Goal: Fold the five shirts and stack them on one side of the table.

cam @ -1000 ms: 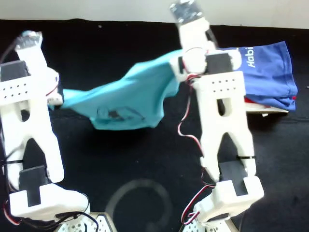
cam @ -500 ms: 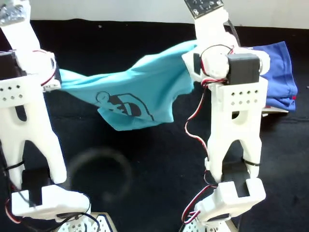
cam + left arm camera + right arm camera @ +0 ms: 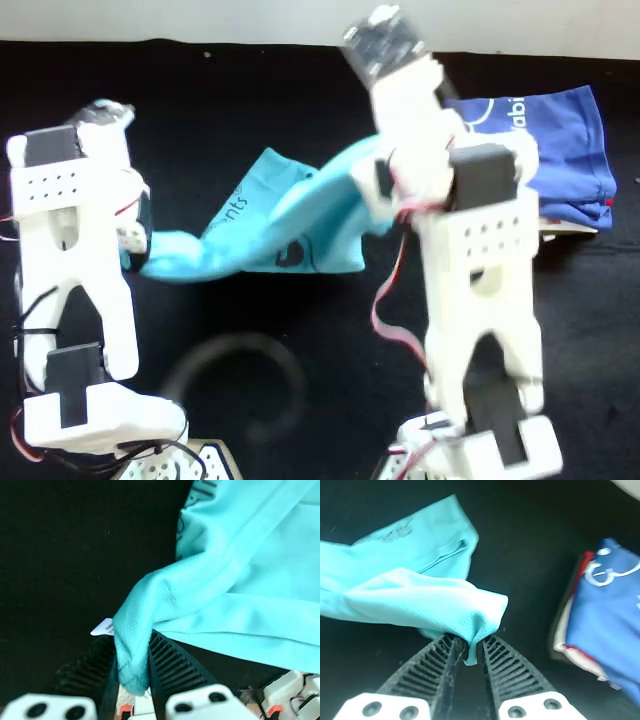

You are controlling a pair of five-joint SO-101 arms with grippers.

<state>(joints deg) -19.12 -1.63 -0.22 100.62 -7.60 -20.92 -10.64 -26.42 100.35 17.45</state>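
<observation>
Teal shirt [image 3: 270,225] strung between both grippers, bunched and sagging in the middle, dark print partly showing. It runs from just beside the folded stack [image 3: 565,160] away toward the left arm.

Right gripper [image 3: 469,642] clenched on one gathered end of the teal shirt [image 3: 410,595], cloth pinched between the ribbed black fingers [image 3: 432,662]. This is the end nearest the stack. In the high view the right gripper [image 3: 375,190] sits just beside the stack's near edge.

Left gripper [image 3: 134,647] clenched on the other end, a hem fold of the teal shirt [image 3: 240,580] pinched between its fingers [image 3: 175,662]. This is the end well apart from the stack, with the left gripper [image 3: 140,235] farthest from it.

Stack [image 3: 605,615]: blue shirt on top, red and white edges under it, lying on the black table [image 3: 250,110].
</observation>
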